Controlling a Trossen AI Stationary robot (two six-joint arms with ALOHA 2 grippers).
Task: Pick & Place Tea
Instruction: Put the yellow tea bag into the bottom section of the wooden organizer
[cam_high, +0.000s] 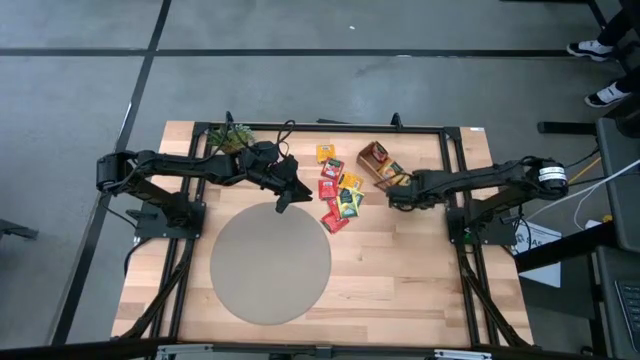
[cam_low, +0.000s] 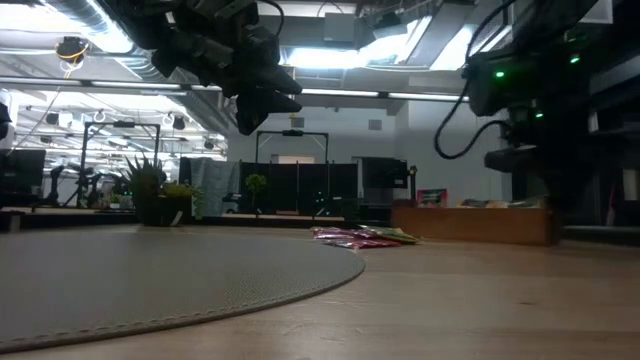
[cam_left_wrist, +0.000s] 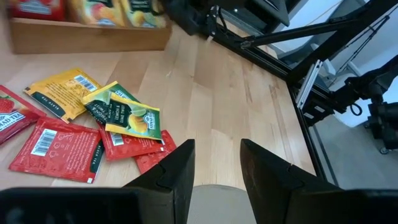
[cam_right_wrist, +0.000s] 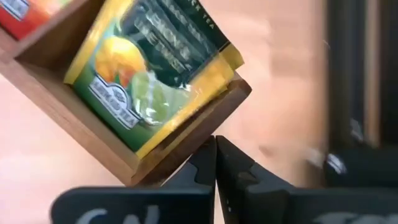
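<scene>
Tea sachets (cam_high: 338, 196) lie loose on the worktop (cam_high: 400, 270) between the two arms.

The left pincer (cam_high: 283, 203) hangs above the far rim of the round grey mat (cam_high: 270, 265), its fingers (cam_left_wrist: 171, 171) parted and empty, just beside the red, yellow and green pile. The right pincer (cam_high: 392, 200) sits at the end of the wooden tray (cam_high: 377, 163), its fingers (cam_right_wrist: 239, 171) pressed together on nothing, with a green-and-yellow sachet (cam_right_wrist: 152, 68) resting in the end compartment. A potted plant (cam_high: 231, 137) stands at the far left corner.
</scene>
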